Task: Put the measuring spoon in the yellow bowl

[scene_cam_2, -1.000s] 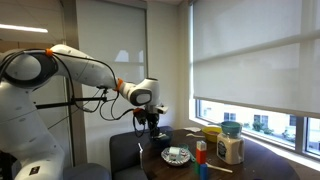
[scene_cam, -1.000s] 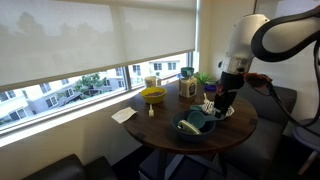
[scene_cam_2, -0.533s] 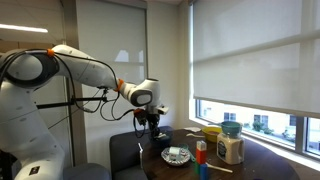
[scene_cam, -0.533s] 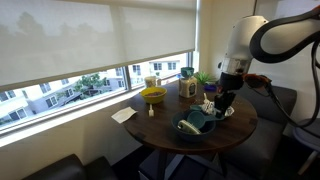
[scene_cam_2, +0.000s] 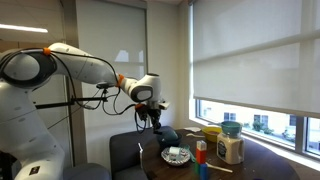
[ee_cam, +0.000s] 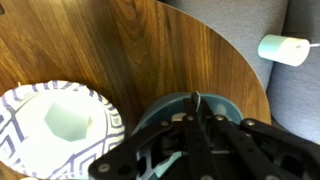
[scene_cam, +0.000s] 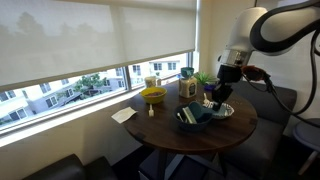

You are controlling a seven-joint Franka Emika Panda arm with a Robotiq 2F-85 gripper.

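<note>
1. The yellow bowl (scene_cam: 153, 95) is unmoved at the window-side edge of the tabletop (scene_cam: 150, 128). We see no spoon in it, so the task is not yet done.
2. Against the frame half a second ago, the dark blue-grey bowl (scene_cam: 190, 121) sits a little higher and further left, and looks tilted. The measuring spoon (scene_cam: 198, 113) shows plainly as a big teal scoop inside it. It lies toward the tabletop's near edge, well apart from the yellow bowl.
3. The gripper (scene_cam: 216, 99) has risen slightly and hangs over that bowl's right rim. Our reading is that the lift has begun and the spoon is coming up out of the dark bowl.
4. Claw state, wrist view: the fingers of the gripper (ee_cam: 195, 105) are drawn nearly together over the dark bowl. They pinch the spoon.
5. Hidden or unclear, wrist view:
   - The patterned plate (ee_cam: 15, 120) is cut by the left frame edge and carries a pale teal cup (ee_cam: 68, 120).
   - The gripper body masks part of the spoon.
   - A white object (ee_cam: 285, 48) off the table at right is unidentified.
6. In an exterior view the gripper (scene_cam_2: 152, 118) is too small and dark to read.
</note>
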